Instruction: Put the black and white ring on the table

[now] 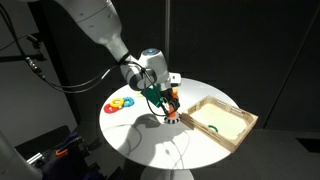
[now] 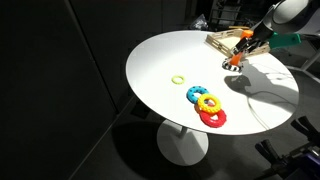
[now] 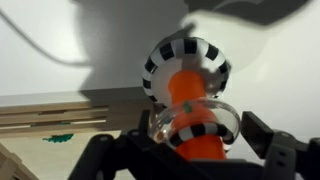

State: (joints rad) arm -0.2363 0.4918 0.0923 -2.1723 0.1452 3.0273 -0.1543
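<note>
In the wrist view the black and white ring (image 3: 190,128) sits high on an orange peg (image 3: 185,90), together with a clear ring around it. My gripper (image 3: 192,140) has a finger on each side of the ring and looks shut on it. A second black and white checkered band (image 3: 187,52) lies at the peg's foot on the white table (image 3: 270,70). In both exterior views my gripper (image 1: 165,100) (image 2: 245,47) is right over the peg stand (image 1: 171,116) (image 2: 233,63) on the round table (image 1: 150,140) (image 2: 170,55).
A shallow light-wood tray (image 1: 222,121) (image 2: 222,42) stands close beside the peg. A group of red, yellow and blue rings (image 1: 120,104) (image 2: 208,104) lies across the table. A thin green ring (image 2: 178,77) lies apart from them.
</note>
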